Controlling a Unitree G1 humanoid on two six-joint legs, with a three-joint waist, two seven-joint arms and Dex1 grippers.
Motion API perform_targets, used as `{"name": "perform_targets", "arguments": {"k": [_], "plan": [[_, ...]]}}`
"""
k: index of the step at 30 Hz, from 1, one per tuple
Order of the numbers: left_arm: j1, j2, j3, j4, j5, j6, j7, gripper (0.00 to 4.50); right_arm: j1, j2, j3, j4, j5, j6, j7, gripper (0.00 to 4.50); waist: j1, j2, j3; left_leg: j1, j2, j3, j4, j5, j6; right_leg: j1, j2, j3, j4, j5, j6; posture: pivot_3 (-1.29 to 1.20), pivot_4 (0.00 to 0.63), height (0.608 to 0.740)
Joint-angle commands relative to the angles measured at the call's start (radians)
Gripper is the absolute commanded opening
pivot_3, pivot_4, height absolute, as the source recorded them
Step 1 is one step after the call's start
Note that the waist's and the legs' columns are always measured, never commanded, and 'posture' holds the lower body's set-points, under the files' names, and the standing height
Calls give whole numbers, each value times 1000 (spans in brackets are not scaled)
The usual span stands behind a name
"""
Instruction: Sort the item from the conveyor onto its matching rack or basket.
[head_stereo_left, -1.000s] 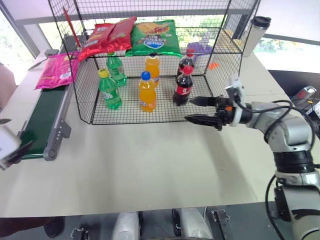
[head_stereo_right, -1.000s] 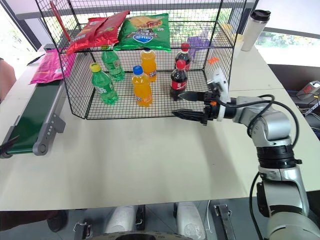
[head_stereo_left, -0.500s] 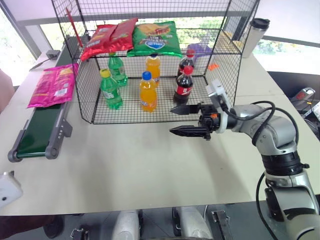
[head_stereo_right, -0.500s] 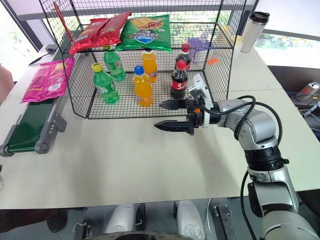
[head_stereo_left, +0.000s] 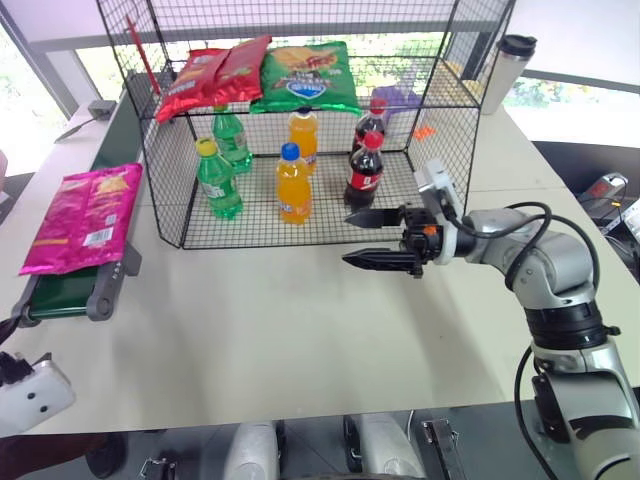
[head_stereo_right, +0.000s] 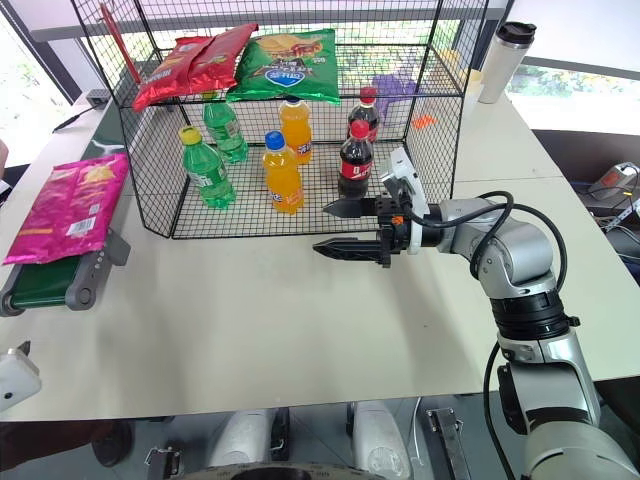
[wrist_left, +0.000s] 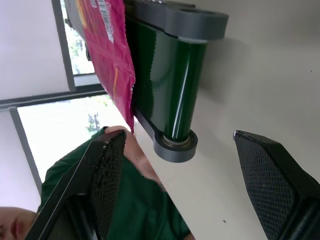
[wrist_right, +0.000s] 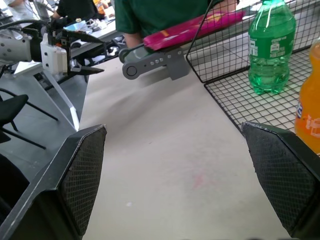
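Both grippers open; pink bag on conveyor

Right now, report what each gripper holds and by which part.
Nothing is held. The left gripper and right gripper both stand open and empty; the pink crisp bag lies on the conveyor, untouched.

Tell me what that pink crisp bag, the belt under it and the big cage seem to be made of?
The pink crisp bag looks like glossy plastic film: it shines and creases. The conveyor belt looks like smooth dark green rubber or plastic, judging by its sheen, in a matt grey frame, probably metal or painted. The rack is thin black wire grid, likely coated metal.
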Motion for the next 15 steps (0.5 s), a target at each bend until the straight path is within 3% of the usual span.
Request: {"name": "perform_targets", "arguments": {"k": [1,15], "plan": [[-8,13,-4,0,20,-10,24,3579,-15,-8,-28,-10,1,-17,-5,4453,1,0,0,0,0,0,0,0,0,0,0,0,0,0,0,0,150,740],[-45,37,-46,26,32,3,41,3579,1,-12,-39,-38,3,-7,-38,4453,1,0,0,0,0,0,0,0,0,0,0,0,0,0,0,0,150,740]]}}
